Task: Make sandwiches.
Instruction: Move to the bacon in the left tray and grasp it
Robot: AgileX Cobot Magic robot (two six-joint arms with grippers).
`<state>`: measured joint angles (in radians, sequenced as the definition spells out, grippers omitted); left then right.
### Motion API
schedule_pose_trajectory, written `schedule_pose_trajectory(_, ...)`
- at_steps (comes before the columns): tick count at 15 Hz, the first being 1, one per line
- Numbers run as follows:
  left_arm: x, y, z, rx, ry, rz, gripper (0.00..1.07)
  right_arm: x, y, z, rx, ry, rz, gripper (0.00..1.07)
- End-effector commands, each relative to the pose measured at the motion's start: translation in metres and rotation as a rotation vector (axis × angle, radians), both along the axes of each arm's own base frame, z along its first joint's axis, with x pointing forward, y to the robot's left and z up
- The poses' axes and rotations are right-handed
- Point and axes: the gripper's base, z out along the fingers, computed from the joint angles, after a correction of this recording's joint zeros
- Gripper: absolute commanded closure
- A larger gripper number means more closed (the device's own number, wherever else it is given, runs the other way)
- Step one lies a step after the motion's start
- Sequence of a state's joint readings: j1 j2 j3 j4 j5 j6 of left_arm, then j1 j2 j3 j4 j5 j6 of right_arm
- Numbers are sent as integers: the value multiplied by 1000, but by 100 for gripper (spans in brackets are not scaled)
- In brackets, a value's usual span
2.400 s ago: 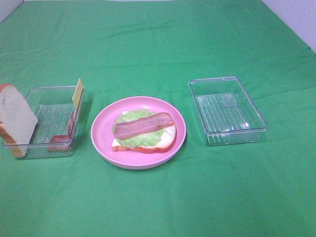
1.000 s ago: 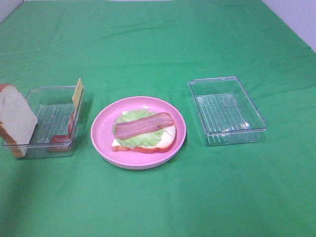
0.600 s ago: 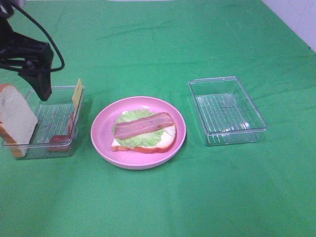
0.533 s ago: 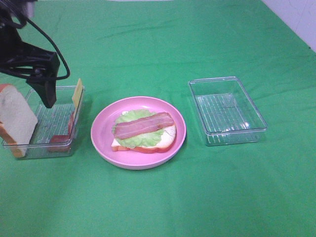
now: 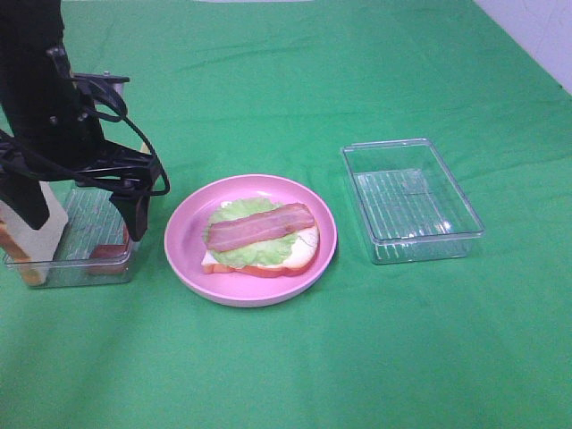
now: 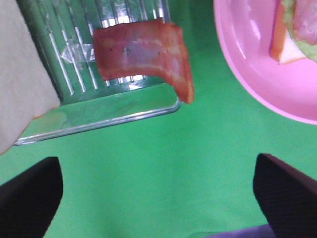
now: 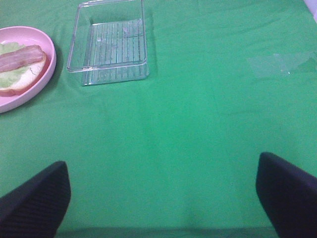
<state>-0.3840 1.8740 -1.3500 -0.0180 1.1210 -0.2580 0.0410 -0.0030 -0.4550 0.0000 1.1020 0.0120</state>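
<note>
One relation to settle before any closing: direction and lie of the next ingredient.

Starting at the left gripper (image 6: 158,198): spread wide, holding nothing, poised above the near side of the clear ribbed rectangular plastic tray (image 6: 124,116) on the left of the green cloth (image 5: 286,375).

Straight ahead of the open gap, inside that tray and draped over its wall: a pinkish-red toy bacon strip (image 6: 141,54), curled down at one end. Long axis roughly parallel to the line joining the two fingertips, so likely to be squeezed end to end if closed on as aimed. Probably calls for a wrist turn, or a pinch across the curled end.

Off to the outer side, leaning at the tray's far end and touching it: a white toy bread slice with orange-brown crust (image 6: 20,74). Cannot tell the intended pick, bacon or bread.

Further out, toward the middle and just beside the tray: a round pink plate (image 5: 188,259) carrying the open sandwich (image 5: 259,234). Bread base, pale green lettuce, one bacon strip lying lengthwise on top, no upper slice yet.

Furthest out, the right gripper (image 7: 161,198): also spread wide and holding nothing, over bare cloth near a second clear tray (image 7: 111,42), well apart from the ingredients. Left arm plainly the nearer for this pick.
</note>
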Motion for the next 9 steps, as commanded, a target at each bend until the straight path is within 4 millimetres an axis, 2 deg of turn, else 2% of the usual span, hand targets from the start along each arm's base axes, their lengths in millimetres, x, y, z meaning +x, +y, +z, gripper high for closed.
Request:
schedule_pose_trajectory(1,11,-13,-10,-16,-17,-20,9,-4,0,-1,-8,-29,4,11)
schedule_pose_trajectory(3,18,-20,-12,-15,-24,-32,9,-4,0,-1,-8,-29,4,11)
schedule_pose_trajectory(9,32,-26,-43,-12,-13,-30,9,-4,0,-1,-8,-29,4,11)
